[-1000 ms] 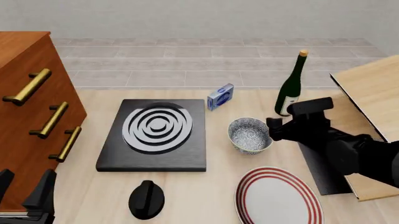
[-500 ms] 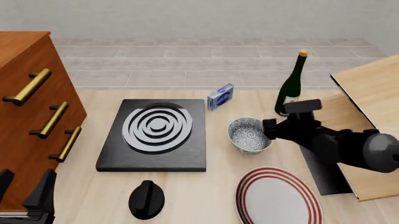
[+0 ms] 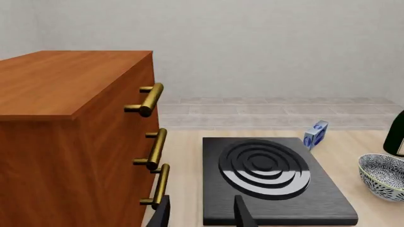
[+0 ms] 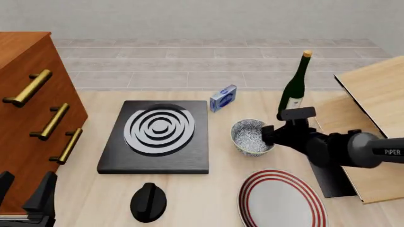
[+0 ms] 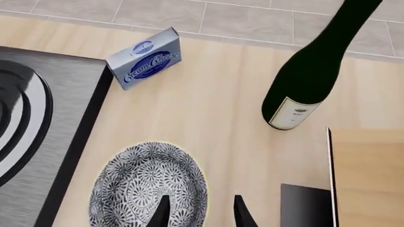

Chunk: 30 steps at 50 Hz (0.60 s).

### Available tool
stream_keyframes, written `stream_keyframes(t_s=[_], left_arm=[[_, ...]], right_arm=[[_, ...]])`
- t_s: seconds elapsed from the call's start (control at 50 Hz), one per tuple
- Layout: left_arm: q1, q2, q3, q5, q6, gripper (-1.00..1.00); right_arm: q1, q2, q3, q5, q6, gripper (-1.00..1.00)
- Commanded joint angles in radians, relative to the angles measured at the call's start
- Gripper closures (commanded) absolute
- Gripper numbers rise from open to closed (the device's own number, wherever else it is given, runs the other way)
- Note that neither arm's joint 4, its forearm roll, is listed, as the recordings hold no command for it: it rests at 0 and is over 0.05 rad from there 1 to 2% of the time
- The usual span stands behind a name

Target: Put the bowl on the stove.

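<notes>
The bowl (image 4: 252, 137) is seen empty, speckled blue-grey inside with a pale rim, standing on the table just right of the stove (image 4: 158, 136), not on it. The right gripper (image 4: 268, 135) is spread open over the bowl's right rim, gripping nothing; the left gripper (image 3: 200, 213) is open and empty by the drawer cabinet (image 4: 28, 118). A wine bottle (image 4: 294, 87) and cream-cheese box (image 4: 223, 98) are placed behind the bowl, a red-striped plate (image 4: 282, 198) in front.

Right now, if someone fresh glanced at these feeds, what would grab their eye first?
Probably the black stove with its pale ring burner, mid-table, and the speckled bowl on the wood just to its right. The right gripper sits at the bowl's right rim, fingers straddling it in the wrist view. A dark wine bottle stands behind, with a red-striped plate nearest the camera.
</notes>
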Motion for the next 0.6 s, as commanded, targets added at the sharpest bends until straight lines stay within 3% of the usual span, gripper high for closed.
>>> stream_keyframes(t_s=[0.02,0.6], left_arm=[[0.000,0.000,0.000,0.000,0.000,-1.00],[0.000,0.000,0.000,0.000,0.000,-1.00]], right_arm=[[0.005,0.052,-0.012,-0.022,0.009,-1.00],[0.012,0.127,-0.028,-0.056,0.034,-1.00]])
